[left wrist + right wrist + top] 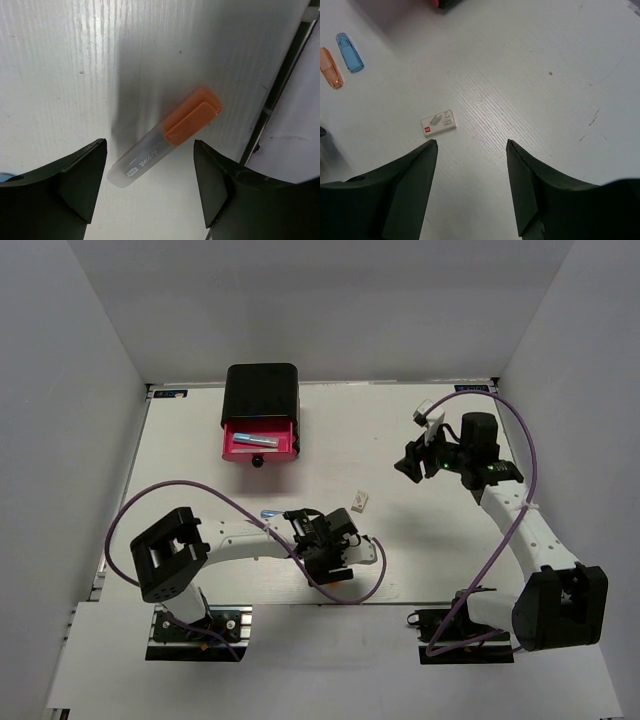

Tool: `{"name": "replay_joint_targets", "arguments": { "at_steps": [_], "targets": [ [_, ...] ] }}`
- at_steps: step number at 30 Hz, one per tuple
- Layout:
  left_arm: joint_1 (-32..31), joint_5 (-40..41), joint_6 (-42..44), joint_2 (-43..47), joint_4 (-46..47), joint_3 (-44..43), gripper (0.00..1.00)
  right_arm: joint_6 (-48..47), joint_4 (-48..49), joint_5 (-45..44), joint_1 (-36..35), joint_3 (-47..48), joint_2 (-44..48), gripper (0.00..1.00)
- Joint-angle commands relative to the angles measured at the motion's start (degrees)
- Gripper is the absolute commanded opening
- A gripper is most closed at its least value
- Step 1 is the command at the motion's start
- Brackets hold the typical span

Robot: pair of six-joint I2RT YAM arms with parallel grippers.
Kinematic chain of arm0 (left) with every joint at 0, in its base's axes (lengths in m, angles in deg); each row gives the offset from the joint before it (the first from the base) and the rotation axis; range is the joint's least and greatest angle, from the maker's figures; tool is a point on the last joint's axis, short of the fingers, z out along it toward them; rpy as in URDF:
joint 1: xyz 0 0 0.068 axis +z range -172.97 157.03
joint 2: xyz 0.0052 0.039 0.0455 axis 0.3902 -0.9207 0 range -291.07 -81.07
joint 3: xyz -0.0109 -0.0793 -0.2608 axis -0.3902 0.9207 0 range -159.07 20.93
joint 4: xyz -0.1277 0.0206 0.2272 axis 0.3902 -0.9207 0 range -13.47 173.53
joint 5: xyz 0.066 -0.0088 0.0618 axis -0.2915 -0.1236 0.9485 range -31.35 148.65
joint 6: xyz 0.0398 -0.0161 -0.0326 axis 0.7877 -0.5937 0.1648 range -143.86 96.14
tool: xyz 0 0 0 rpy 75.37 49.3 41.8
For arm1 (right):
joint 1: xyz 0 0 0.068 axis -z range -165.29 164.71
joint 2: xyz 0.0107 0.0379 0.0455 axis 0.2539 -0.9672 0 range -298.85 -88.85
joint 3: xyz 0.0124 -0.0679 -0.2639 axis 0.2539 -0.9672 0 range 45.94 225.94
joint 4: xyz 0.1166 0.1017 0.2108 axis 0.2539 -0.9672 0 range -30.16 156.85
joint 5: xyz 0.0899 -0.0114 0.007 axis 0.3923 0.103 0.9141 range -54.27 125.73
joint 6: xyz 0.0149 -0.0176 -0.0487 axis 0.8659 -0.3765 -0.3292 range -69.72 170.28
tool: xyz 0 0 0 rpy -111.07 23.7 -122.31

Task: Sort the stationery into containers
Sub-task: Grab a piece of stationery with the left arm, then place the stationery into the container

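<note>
White table [190,470] boxed in by pale grey walls [330,300], with the black box [260,390] at the far edge. Its pink drawer [240,450] stands open towards the arms, a blue pen [252,440] lying inside. Well in front of the box and to its right, an orange-capped clear pen [165,137] lies flat, close to the dark rail [280,85] of the near table edge. The left gripper [150,150] hangs over it, fingers spread wide on either side, touching nothing. A white block [360,502] lies further right of the box, bare table all round it. The right gripper [413,464], raised far to the box's right, is likewise spread and empty. Straight in front of the box a short blue pen [350,52] and a short orange pen [331,67] lie side by side. From above, the left arm hides both orange pens, and any lower drawers cannot be made out
</note>
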Motion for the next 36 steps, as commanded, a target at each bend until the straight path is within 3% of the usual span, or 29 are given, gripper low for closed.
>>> {"name": "replay_joint_targets", "arguments": {
  "at_steps": [1, 6, 9, 14, 18, 22, 25, 26, 27, 33, 36],
  "targets": [
    [-0.27, 0.50, 0.88, -1.24, 1.32, 1.10, 0.80, 1.59, 1.41, 1.95, 0.41, -0.76, 1.73, 0.63],
    [-0.27, 1.11, 0.35, -3.19, 2.46, 2.15, 0.73, 1.94, 1.68, 2.47, 0.67, -1.02, 2.61, 0.63],
    [-0.27, 2.60, -0.26, -3.80, 3.07, 2.15, 0.62, 2.03, 1.94, 2.91, 0.76, -1.55, 3.22, 0.63],
    [-0.27, 7.17, -3.24, -3.72, 3.60, 2.15, 0.32, 2.11, 1.94, 3.09, 1.02, -2.78, 4.72, 0.63],
    [1.57, 11.37, -10.17, 0.58, 6.49, 1.01, 0.26, 1.41, 2.38, 2.22, 1.46, -3.74, 5.86, 0.63],
    [4.03, 16.13, -16.77, 4.63, 8.79, -5.56, 0.17, 1.24, 2.47, 2.03, 1.64, -4.97, 6.04, 0.72],
    [6.49, 19.47, -18.80, 8.49, 11.15, -8.91, 0.15, 1.06, 2.47, 2.91, 1.64, -5.67, 6.04, 0.70],
    [7.28, 20.79, -18.81, 9.72, 11.68, -9.53, 0.09, 0.89, 2.64, 3.09, 1.55, -5.85, 6.12, 0.68],
    [9.11, 20.80, -18.81, 10.87, 11.69, -10.24, 0.09, 0.45, 2.64, 3.79, 1.55, -5.85, 6.30, 0.64],
    [17.03, 15.88, -8.10, 14.13, 9.05, -18.23, 0.14, -0.61, 3.52, 5.46, 1.72, -7.08, 5.86, 0.48],
    [21.60, 15.18, -2.21, 12.91, 7.13, -22.17, 0.12, -0.70, 3.79, 6.08, 1.55, -7.17, 5.95, 0.47]
  ]
}}
